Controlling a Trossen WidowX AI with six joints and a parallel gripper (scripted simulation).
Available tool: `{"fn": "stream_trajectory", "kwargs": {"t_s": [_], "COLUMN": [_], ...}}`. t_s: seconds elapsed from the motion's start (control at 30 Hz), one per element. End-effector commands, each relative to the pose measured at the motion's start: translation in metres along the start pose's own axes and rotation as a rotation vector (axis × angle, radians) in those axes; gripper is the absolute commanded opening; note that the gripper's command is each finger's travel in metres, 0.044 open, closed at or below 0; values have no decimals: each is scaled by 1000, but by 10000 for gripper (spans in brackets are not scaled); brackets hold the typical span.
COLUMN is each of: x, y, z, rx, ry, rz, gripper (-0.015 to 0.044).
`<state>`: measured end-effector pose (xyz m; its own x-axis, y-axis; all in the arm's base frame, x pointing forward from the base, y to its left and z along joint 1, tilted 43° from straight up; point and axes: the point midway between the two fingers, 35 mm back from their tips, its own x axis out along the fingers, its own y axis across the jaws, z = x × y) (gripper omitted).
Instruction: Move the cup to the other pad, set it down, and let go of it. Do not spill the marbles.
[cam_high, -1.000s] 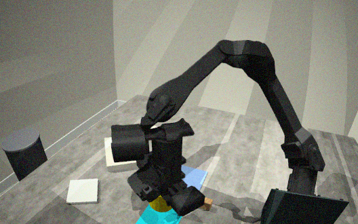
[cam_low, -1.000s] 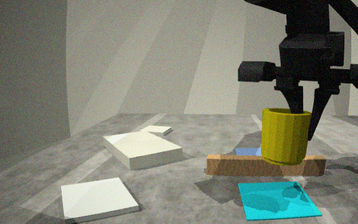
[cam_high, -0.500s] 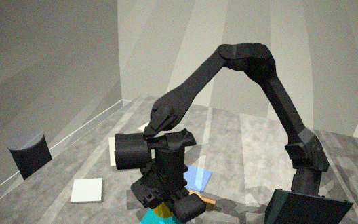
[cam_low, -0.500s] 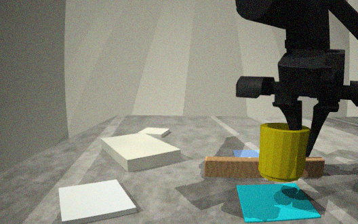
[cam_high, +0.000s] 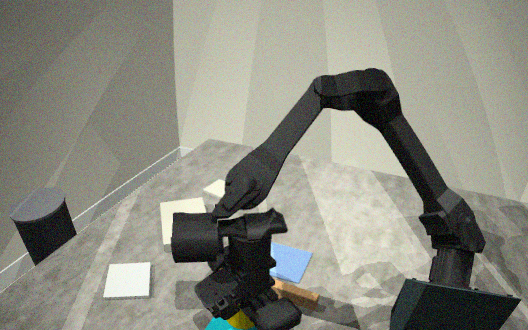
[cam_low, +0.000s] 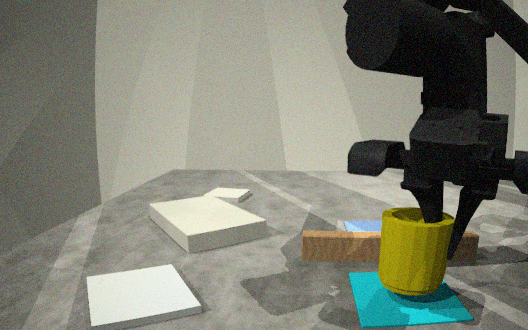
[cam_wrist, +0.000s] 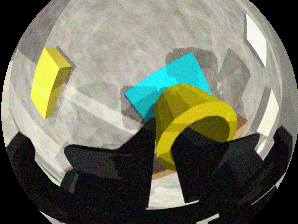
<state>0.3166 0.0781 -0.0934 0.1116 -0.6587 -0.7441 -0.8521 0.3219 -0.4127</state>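
Observation:
The yellow cup (cam_high: 240, 320) (cam_low: 412, 255) (cam_wrist: 172, 110) is upright, just above the cyan pad (cam_high: 216, 325) (cam_low: 367, 312) (cam_wrist: 172, 75), with its shadow beneath it. Its base overlaps the rear part of the pad in the exterior view. My gripper (cam_low: 442, 235) (cam_wrist: 160, 121) is shut on the cup's wall, one finger inside the mouth and one outside. The blue pad (cam_high: 292, 262) (cam_low: 361, 226) lies behind, with no cup on it. The marbles cannot be made out inside the cup; no loose ones show.
A wooden bar (cam_high: 300, 294) (cam_low: 340, 247) (cam_wrist: 242, 126) lies between the two pads. A white slab (cam_high: 127, 280) (cam_low: 140, 295), a thicker cream slab (cam_high: 170, 210) (cam_low: 205, 217) and a small slab (cam_high: 215, 188) (cam_low: 227, 193) lie left. A yellow block (cam_wrist: 45, 90) shows in the wrist view.

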Motion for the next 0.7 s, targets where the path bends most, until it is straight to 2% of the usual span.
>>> {"fn": "stream_trajectory", "kwargs": {"t_s": [0.0,0.5,0.67], "x": [7,7,7], "y": [0,0,0], "z": [-1,-1,-1], "rx": [-4,0,0], "ry": [2,2,2], "rz": [-3,0,0], "gripper": [0,0,131]}}
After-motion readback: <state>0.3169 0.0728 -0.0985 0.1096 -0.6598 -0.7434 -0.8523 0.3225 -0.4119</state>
